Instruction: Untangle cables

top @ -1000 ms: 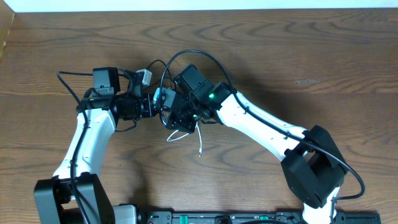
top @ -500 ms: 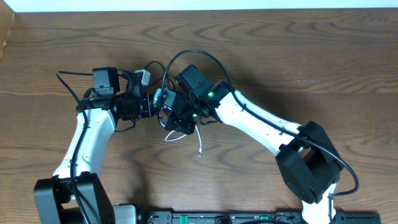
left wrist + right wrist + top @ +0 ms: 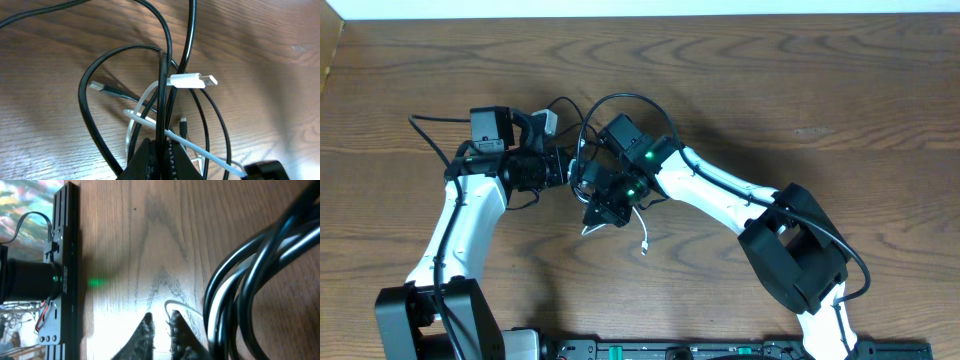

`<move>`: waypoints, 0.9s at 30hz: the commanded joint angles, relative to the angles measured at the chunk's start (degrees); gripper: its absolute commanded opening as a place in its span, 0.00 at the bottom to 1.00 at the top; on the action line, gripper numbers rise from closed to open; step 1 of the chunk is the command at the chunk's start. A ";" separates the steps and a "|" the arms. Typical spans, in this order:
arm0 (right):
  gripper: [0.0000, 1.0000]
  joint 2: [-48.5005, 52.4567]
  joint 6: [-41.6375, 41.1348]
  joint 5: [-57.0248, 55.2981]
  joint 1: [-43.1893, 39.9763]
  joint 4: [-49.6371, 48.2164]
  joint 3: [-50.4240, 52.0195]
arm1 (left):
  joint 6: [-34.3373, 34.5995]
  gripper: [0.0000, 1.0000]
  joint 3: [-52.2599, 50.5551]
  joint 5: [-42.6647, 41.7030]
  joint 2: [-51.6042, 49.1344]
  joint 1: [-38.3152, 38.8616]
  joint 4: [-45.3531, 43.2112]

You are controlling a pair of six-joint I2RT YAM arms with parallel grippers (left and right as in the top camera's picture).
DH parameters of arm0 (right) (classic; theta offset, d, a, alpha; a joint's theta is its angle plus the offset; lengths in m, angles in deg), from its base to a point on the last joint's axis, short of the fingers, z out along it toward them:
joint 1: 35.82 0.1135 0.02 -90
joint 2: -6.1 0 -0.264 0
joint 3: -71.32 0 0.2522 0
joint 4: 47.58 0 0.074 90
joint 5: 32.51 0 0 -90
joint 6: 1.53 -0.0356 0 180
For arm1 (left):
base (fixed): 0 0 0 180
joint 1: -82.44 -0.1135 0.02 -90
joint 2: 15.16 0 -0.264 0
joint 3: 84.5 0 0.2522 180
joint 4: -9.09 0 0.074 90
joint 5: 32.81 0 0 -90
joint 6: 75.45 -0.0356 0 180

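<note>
Wood-grain table (image 3: 840, 90); white strip (image 3: 620, 7) at far edge.

Robotics lab workstation, by the look of it. Two white-and-black robot arms, the left arm (image 3: 460, 225) and the right arm (image 3: 715, 192), stood at the near edge of a wood-grain counter (image 3: 880, 90). A black mounting rail (image 3: 720, 350) ran along that edge, carrying exposed wiring and a lit green indicator (image 3: 56, 278). A plain white wall strip (image 3: 620, 7) bordered the far side.

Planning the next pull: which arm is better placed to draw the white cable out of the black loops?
Probably right: the right gripper sits by the white cable, while the left gripper is shut on the black cable.
</note>
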 commanded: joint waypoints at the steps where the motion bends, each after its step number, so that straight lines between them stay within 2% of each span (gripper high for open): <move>1: 0.09 0.39 0.24 1.16 -0.33 -0.42 0.04 | 3.93 0.08 0.74 4.96 0.42 0.07 -0.07; 4: 0.26 0.31 0.24 4.96 -1.46 -1.03 -0.35 | 4.09 0.08 0.74 5.31 0.42 0.07 -0.04; 10: 0.40 -0.92 0.28 13.64 -5.18 -1.01 -0.98 | 4.09 0.08 0.74 5.31 0.39 0.07 -0.02; 20: 0.47 -1.97 5.53 14.60 -7.02 -0.96 -0.98 | 4.04 0.07 0.74 4.59 -1.46 0.07 -0.09; 27: 0.52 -1.95 6.32 3.28 -5.62 -1.29 -0.79 | 4.04 0.08 0.74 1.64 -3.41 0.07 -1.14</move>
